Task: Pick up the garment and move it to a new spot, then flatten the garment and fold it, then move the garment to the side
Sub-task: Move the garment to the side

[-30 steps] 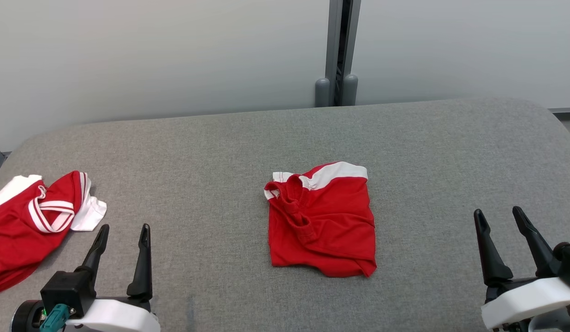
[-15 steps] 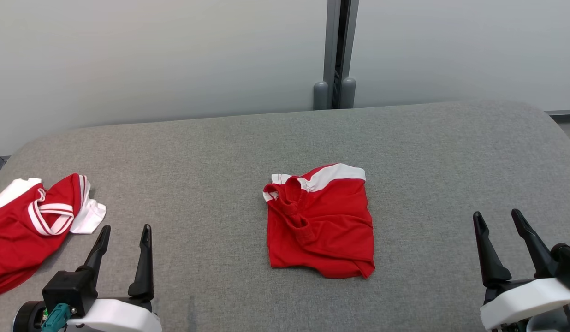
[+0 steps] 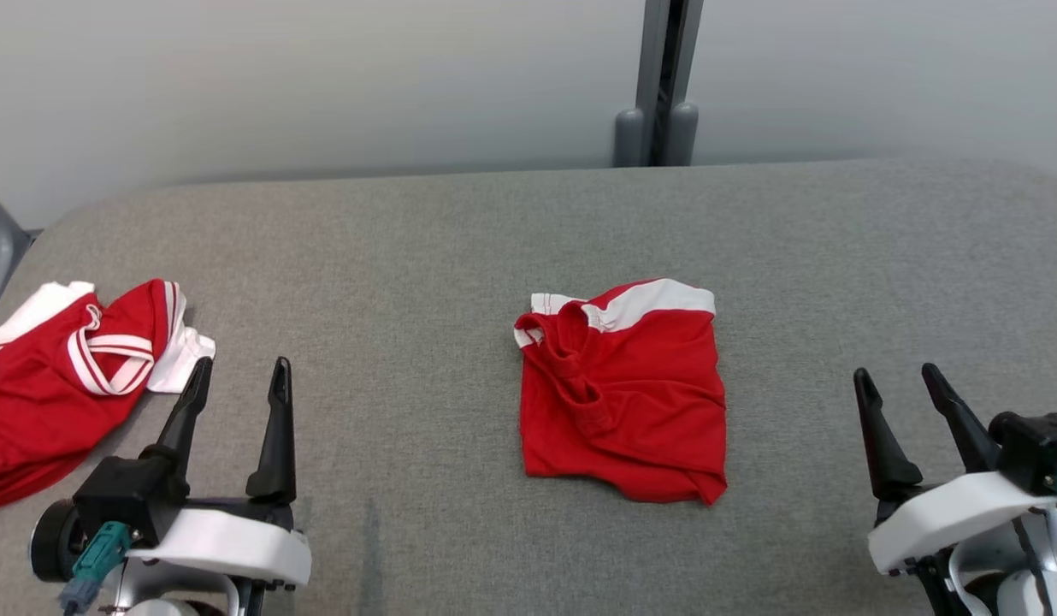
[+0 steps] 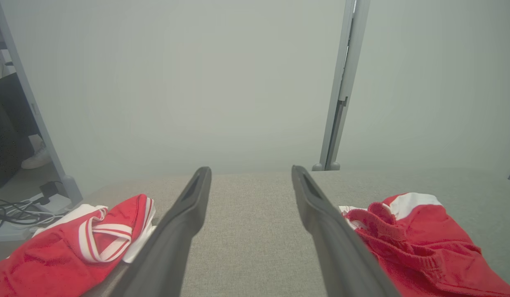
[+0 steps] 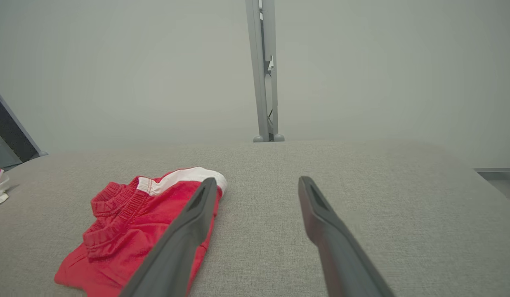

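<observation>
The folded red garment [image 3: 622, 393] is laid at the middle of the grey table [image 3: 409, 239], well apart from both grippers. The jaws of the left gripper [image 3: 242, 366] and the right gripper [image 3: 895, 373] are spread, with nothing pinched. 1 crumpled jersey [image 3: 58, 385] is seen beside the left gripper.

You face a grey fabric-covered work surface [image 3: 460, 231] with rounded far corners. Behind it stands a pale matte partition wall [image 3: 323, 77], split by 1 vertical grey post [image 3: 668, 51] on 2 rounded feet. Lighting is even and diffuse. Dark cables [image 4: 9, 212] lie on the floor at left.
</observation>
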Tool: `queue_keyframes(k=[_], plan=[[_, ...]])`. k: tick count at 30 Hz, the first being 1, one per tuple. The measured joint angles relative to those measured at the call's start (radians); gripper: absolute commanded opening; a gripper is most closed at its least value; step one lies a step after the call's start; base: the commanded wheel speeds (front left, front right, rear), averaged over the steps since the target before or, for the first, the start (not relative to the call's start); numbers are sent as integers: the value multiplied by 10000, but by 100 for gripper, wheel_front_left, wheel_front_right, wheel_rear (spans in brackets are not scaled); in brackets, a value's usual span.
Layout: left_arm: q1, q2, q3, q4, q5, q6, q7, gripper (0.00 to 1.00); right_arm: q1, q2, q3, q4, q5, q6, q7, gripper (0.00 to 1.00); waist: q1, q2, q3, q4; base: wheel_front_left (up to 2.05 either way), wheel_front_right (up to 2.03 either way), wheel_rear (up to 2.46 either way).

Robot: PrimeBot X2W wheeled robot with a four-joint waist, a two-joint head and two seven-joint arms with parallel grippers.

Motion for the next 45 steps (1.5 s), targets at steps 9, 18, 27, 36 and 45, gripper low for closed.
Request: queue_keyframes(k=[9,18,27,36,45], plan=[[-1000,-393,-79,199,0,-261,-550,100,-901,-54,474,1285,69,0,48,100,0,0,1010,745,0,0,0],[-1505,-779,-155,708,6,-523,-1030,100,-1521,-27,920,3206,249,0,-128,100,0,0,1819,1694,0,0,0],[-1654,-890,-173,957,50,-612,-1124,100,-2013,10,1202,4203,479,0,-198,10,1,0,1929,1792,0,0,0],[-1728,-911,-153,957,82,-683,-1175,100,-2006,-42,1570,4196,614,4,-113,0,0,0,1840,1574,0,0,0],[-1850,-786,-163,600,134,-685,-1158,100,-1922,-727,2234,3653,617,17,-82,0,1,0,2078,691,0,0,0]])
